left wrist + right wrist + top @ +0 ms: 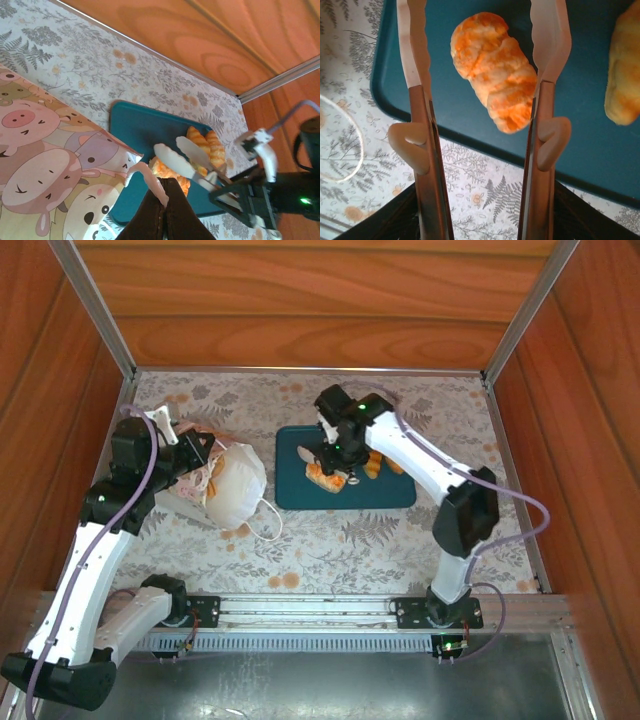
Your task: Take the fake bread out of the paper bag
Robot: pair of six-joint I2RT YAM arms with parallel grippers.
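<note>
Overhead camera facing down, wrist cameras close, all sharing teal tray [296, 495]

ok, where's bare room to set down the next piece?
Free: near-right and far-left corners of the tray, plus the table on its near side. Crowded: tray centre, where the open right gripper straddles the ridged roll beside the croissants. Paper bag and left gripper fill the left.
</note>
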